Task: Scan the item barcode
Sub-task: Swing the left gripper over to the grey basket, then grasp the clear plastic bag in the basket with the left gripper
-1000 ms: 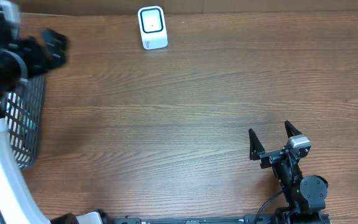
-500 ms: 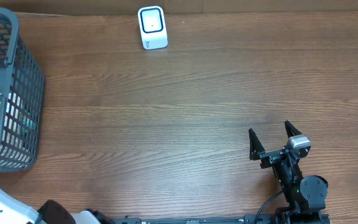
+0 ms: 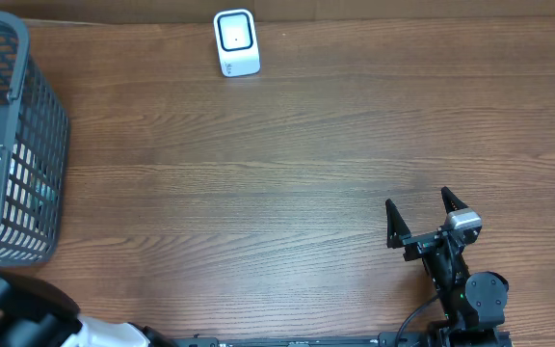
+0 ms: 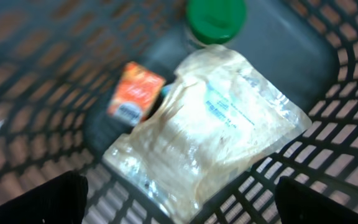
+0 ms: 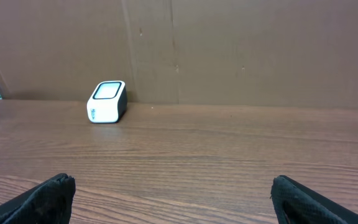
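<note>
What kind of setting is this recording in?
Probably a mock shop checkout on a lab bench: a white barcode scanner stands on a wood-grain table, a grey mesh basket holds packaged goods, and plain cardboard forms the backdrop.

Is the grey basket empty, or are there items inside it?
Not empty. The basket holds a clear plastic pouch, a small orange packet and a green-capped container, seen in the left wrist view.

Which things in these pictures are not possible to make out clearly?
Print on the clear bag and orange packet: left wrist view, blurred; no barcode readable.
Container under the green lid: left wrist view, cut by the top edge.
Contents of the basket: overhead, cut by the left edge, screened by mesh.
Markings on the scanner: overhead, too small.
</note>
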`<state>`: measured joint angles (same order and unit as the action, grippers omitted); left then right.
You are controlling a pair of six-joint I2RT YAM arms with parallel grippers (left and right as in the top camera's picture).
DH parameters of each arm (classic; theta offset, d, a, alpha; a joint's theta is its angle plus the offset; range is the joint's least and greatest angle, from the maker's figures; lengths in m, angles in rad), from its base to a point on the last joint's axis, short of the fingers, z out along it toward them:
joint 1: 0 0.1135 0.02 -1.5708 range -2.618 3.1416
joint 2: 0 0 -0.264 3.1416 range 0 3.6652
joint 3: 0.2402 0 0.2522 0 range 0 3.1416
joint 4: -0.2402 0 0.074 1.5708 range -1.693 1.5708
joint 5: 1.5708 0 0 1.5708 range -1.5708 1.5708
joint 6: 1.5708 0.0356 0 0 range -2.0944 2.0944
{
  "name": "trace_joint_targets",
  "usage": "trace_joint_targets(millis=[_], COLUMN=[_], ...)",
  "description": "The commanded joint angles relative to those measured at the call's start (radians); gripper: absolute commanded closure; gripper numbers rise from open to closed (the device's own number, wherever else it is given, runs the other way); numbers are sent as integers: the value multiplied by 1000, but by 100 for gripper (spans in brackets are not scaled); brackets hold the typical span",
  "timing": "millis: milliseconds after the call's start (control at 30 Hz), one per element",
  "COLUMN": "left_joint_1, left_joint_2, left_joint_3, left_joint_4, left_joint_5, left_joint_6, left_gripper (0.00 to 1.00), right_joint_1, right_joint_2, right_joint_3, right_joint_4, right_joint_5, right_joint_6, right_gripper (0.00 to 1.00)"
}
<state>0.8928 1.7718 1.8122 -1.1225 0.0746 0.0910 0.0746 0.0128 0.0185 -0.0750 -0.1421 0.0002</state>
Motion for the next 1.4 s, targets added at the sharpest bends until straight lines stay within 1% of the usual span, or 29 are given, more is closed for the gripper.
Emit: trace_joint_targets(millis=[0, 67, 133, 333, 533, 600, 800, 967, 1133, 1267, 1367], left_joint_1=[4, 4, 4, 5, 7, 10, 31, 50, 57, 53, 51], left_joint_2=[82, 127, 173, 269, 311, 328, 349, 356, 401, 446, 461], left_joint_3=[-10, -10, -10, -10, -10, -10, -10, -10, -10, -10, -10], left_joint_4=[10, 9, 10, 15, 55, 58, 93, 126, 131, 125, 121], left_joint_5=[151, 186, 189, 188, 169, 149, 155, 151, 156, 192, 217], left_joint_6=[192, 252, 282, 334, 381, 385, 384, 384, 373, 365, 365], left_gripper=[0, 1, 0, 3, 0, 2, 3, 0, 0, 0, 3], right_joint_1=[4, 4, 4, 4, 4, 4, 4, 4, 4, 4, 4], right_joint_2=[-10, -10, -10, -10, -10, -10, -10, -10, -10, -10, -10], right_joint_3=[-11, -11, -11, -11, -11, -11, -11, -11, -11, -11, -11], right_joint_4=[5, 5, 5, 5, 5, 5, 5, 5, 5, 5, 5], right_joint_5=[0, 0, 0, 0, 0, 0, 0, 0, 0, 0, 0], right_joint_6=[3, 3, 3, 3, 3, 3, 3, 3, 3, 3, 3], right_gripper=[0, 0, 0, 0, 0, 0, 0, 0, 0, 0, 1])
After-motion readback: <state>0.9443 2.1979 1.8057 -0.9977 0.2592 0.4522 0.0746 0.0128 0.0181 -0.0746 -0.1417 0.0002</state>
